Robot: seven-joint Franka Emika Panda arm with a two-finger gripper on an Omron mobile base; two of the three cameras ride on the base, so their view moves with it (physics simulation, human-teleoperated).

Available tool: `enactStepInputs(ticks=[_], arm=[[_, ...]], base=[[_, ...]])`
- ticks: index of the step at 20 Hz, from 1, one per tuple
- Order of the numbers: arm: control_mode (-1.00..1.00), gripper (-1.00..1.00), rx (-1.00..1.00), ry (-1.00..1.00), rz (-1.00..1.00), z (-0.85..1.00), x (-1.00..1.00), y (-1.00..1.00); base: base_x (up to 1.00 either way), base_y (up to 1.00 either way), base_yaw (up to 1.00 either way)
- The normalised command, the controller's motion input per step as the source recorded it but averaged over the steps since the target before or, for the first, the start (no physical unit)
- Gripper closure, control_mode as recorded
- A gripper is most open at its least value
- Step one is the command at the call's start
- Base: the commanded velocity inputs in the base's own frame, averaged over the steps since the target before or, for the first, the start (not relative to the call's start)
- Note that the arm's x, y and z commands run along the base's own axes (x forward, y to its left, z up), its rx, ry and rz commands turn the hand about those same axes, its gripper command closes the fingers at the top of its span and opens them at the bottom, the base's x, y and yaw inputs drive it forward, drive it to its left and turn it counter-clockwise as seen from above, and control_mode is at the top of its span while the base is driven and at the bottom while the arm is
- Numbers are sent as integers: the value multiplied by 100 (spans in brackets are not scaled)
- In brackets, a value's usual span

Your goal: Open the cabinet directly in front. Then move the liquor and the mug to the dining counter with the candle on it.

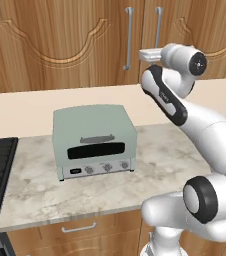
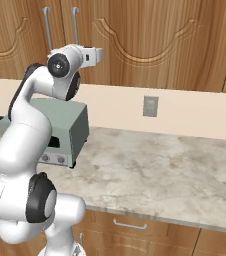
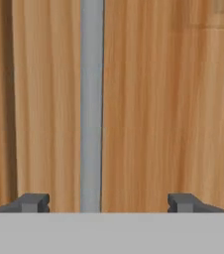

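A white robot arm raises its two-finger gripper (image 3: 106, 202) to the medium-brown wooden wall cabinet (image 1: 60, 40) with carved arched door panels — jaws spread wide, gripping nothing. A long vertical silver bar handle (image 3: 91, 104) stands between the dark fingertips (image 3: 33, 202), nearer the left one — doors shut.

Glossy white rounded arm (image 1: 205, 131) segments, dark grey joint bands, round black end caps, small dark pincer (image 3: 108, 202) tips
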Motion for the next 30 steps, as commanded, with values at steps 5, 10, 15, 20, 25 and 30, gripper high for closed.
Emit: enactStepInputs(ticks=[5, 10, 15, 20, 25, 30], arm=[[-100, -100, 1, 3, 0, 0, 99, 0], [-100, 100, 0, 1, 0, -4, 100, 0], [-100, 100, 0, 1, -2, -1, 34, 0], [-100, 100, 0, 0, 0, 0, 0, 0], [-100, 100, 0, -1, 0, 0, -13, -1], [-100, 100, 0, -1, -2, 2, -81, -25]], base=[[0, 0, 0], [0, 0, 0], [0, 0, 0], [0, 0, 0], [0, 0, 0], [0, 0, 0]])
